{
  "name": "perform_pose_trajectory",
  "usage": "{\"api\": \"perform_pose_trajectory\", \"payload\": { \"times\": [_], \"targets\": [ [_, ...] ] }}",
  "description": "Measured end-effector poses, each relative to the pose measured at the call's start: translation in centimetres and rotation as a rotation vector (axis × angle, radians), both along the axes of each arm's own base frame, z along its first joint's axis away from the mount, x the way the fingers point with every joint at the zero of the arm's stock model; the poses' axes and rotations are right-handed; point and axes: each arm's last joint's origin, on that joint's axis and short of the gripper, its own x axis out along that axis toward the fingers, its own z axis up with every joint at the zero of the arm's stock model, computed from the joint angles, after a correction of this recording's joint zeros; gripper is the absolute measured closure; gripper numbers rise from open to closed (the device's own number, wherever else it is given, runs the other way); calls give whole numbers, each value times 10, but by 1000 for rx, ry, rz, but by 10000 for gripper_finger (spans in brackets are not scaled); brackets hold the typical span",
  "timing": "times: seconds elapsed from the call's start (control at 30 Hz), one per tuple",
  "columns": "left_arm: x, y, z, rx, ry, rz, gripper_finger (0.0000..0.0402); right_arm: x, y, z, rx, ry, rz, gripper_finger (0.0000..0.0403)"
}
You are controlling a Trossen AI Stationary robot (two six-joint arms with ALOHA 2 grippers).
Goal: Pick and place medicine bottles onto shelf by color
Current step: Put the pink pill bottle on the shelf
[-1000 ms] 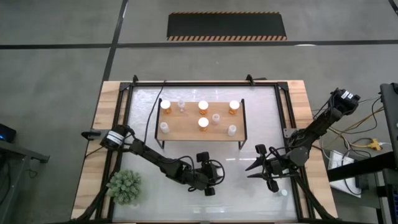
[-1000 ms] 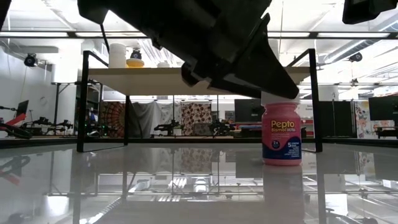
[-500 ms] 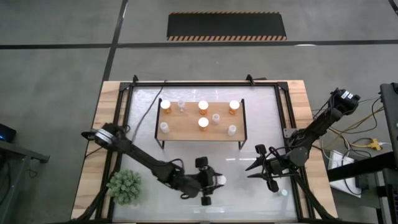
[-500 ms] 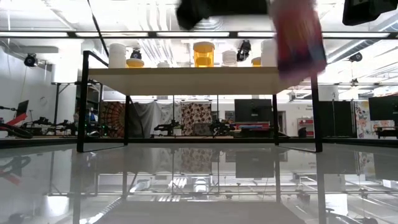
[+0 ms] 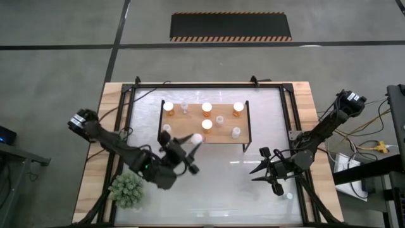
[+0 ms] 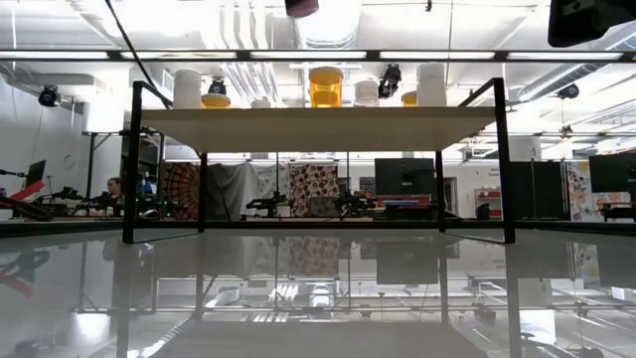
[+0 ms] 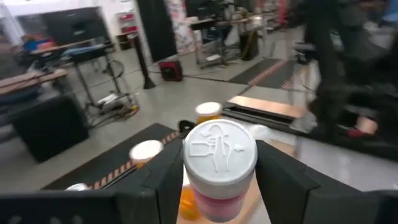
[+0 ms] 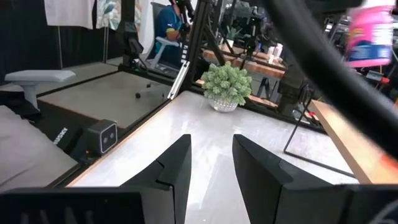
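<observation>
My left gripper point(image 5: 192, 147) is shut on a pink bottle with a white cap point(image 5: 197, 138), high above the near edge of the shelf point(image 5: 190, 126). In the left wrist view the cap point(image 7: 219, 155) sits between my fingers. The light-wood shelf on black legs point(image 6: 308, 127) carries several orange bottles point(image 5: 207, 125) and several white or clear ones point(image 5: 235, 132). My right gripper point(image 5: 254, 175) is open and empty, high over the table right of its middle. My left gripper pinches the pink bottle's body point(image 7: 217, 202) just below the white cap, one finger point(image 7: 163, 183) on each side. The fingers come slanting from the table's near left. The bottle is lifted clear of table and shelf, cap up; only its base point(image 6: 302, 6) shows in the low view.
A green spiky plant point(image 5: 128, 189) stands at the table's near left corner; it also shows in the right wrist view point(image 8: 229, 84). The glass table top point(image 5: 221, 196) is bordered by a black frame. A person sits in the room behind point(image 6: 111, 189).
My left gripper has lifted the pink bottle off the table near the middle, then carried it up and toward the far left, to above the shelf's near edge. The bottle, standing on the glass a second ago, is now lifted clear. My right arm has kept still.
</observation>
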Motion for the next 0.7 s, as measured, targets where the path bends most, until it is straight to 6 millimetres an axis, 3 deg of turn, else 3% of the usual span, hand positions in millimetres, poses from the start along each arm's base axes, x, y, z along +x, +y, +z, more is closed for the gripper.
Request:
{"api": "perform_pose_trajectory", "payload": {
  "times": [0.4,0.7],
  "targets": [
    [-1,52,-36,39,96,155,246,0,0,-1,-1,6,-1,294],
    [-18,59,-23,-41,71,100,246,0,0,-1,-1,6,-1,294]
  ]
}}
